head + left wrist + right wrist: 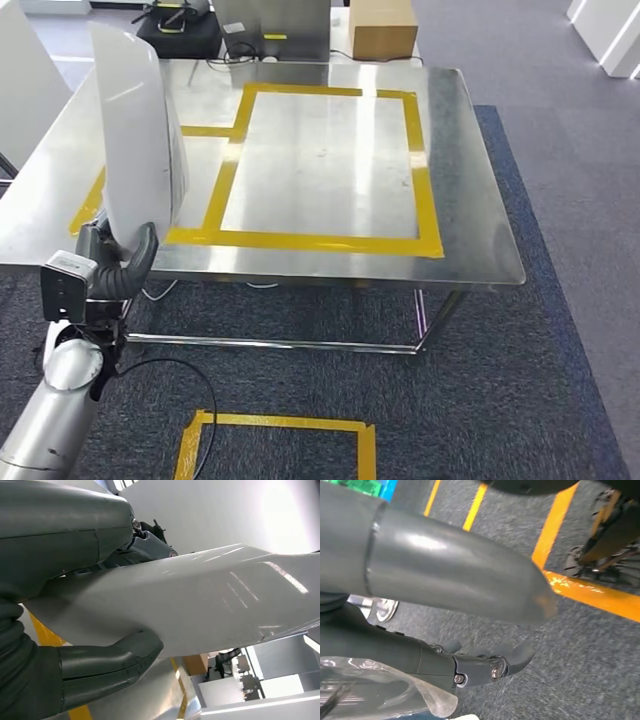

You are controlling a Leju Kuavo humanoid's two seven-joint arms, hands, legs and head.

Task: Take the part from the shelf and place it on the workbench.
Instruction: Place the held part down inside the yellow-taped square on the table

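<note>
The left hand (121, 262), at the lower left of the head view, grips the white curved part (140, 135) by its lower edge, thumb on one face and darker fingers on the other. In the left wrist view the thumb (113, 665) presses the part's pale surface (211, 600). The part stands upright at the upper left, over the near left edge of the steel bench (468, 160), beside its yellow tape rectangle (426, 190). The right hand (471, 625) hangs over grey carpet (591, 660) with yellow floor lines (595, 597), holding nothing, fingers apart.
</note>
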